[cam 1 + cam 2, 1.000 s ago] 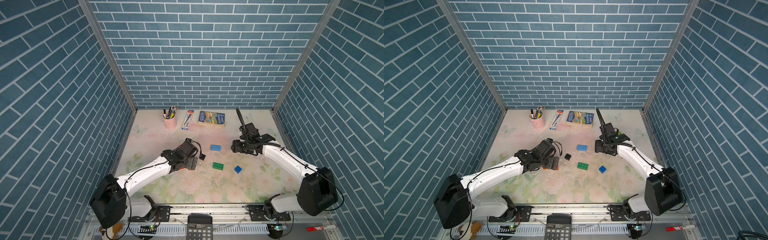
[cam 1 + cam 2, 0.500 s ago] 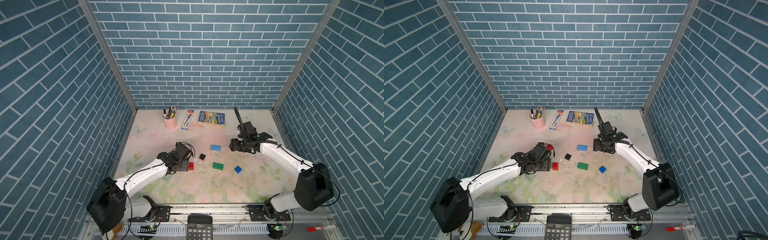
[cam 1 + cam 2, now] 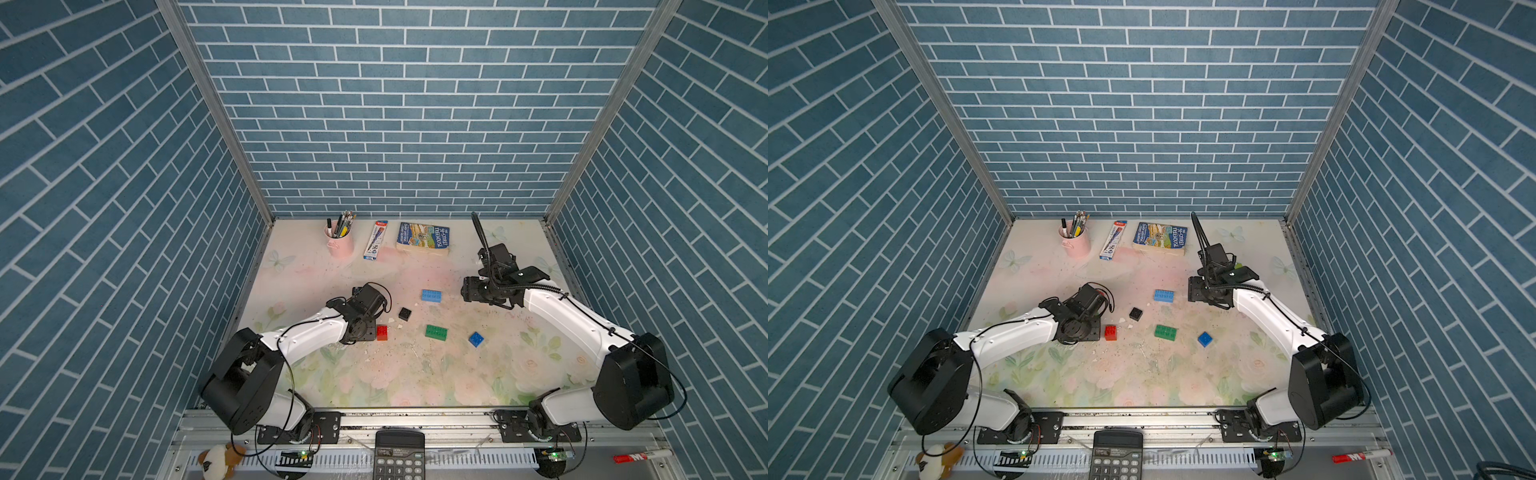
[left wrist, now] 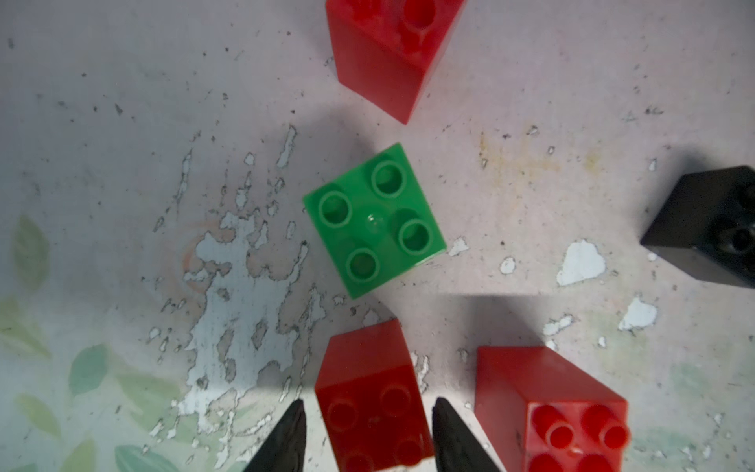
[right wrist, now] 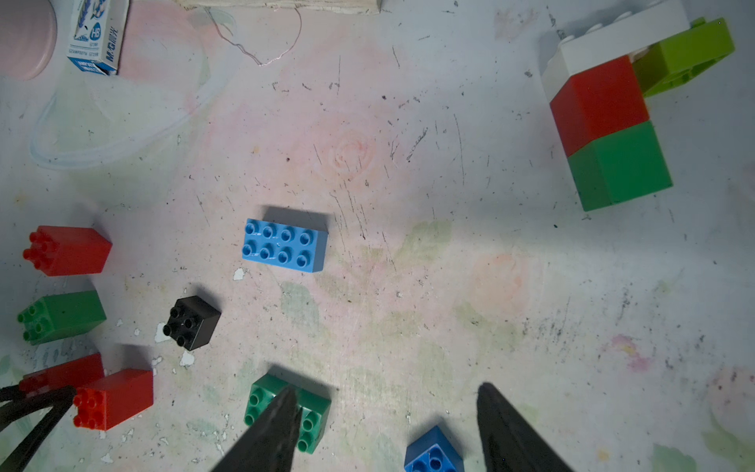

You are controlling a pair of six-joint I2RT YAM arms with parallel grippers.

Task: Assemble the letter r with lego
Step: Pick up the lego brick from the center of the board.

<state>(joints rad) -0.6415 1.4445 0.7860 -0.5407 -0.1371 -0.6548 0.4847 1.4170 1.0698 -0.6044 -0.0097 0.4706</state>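
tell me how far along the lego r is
Done: a joined stack of green, red, white and lime bricks lies assembled. In hand: the left fingers straddle a red brick, grip unclear; the right fingers are open and empty. Left: loose bricks, like the light blue brick, lie unattached.

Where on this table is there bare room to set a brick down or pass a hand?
Widest bare patch: between the green long brick and the front rail. Another lies between the book and the light blue brick. Crowded: around the left gripper, ringed by red bricks and a green square brick.
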